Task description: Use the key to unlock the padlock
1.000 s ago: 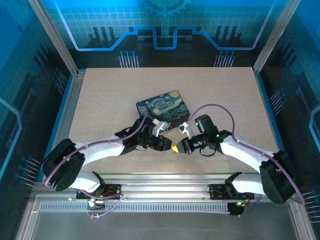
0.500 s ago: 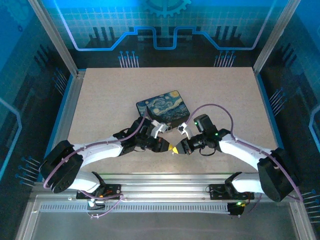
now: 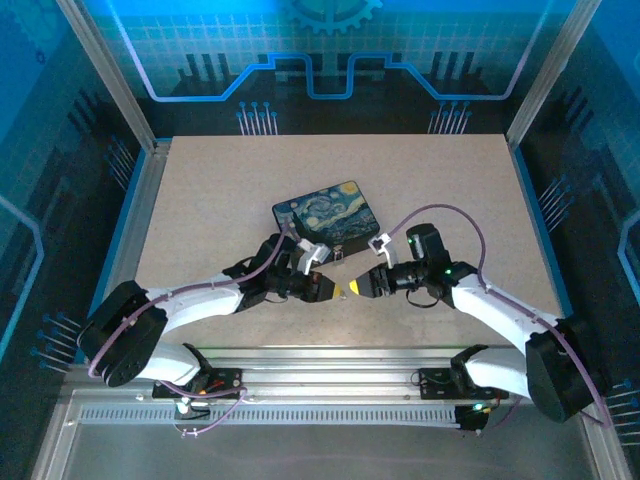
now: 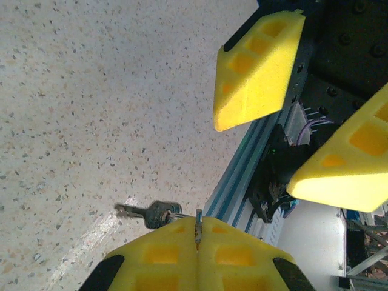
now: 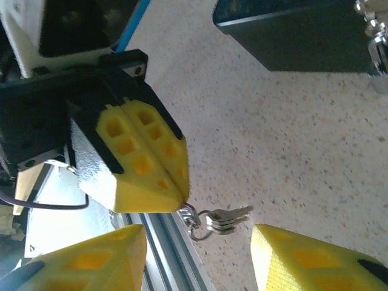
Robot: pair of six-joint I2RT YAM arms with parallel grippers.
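My left gripper [image 4: 198,225] is shut, and a thin silvery key [image 4: 198,217] is pinched edge-on between its yellow pads. A small ring [image 5: 191,217] hangs from the pad tips with a bunch of spare keys [image 5: 225,218] on it; the same bunch [image 4: 148,213] dangles left of the pads. My right gripper [image 5: 200,267] stands open, facing the left gripper [image 5: 179,197] with the ring and keys between its fingers, touching nothing. From above, the left gripper [image 3: 333,290] and right gripper [image 3: 358,288] face each other with a small gap between their tips near the table's front edge. The padlock is in view at the front of the box.
A black box with a swirly blue painted lid [image 3: 327,217] lies just behind the grippers; its dark side [image 5: 291,30] is close by. The aluminium rail [image 3: 330,352] runs along the front edge beneath the arms. Bare speckled tabletop [image 3: 450,180] stretches behind and to both sides.
The right gripper has opened and drawn back to the right. The left gripper has shut on the key and now holds it alone, the ring and spare keys hanging free.
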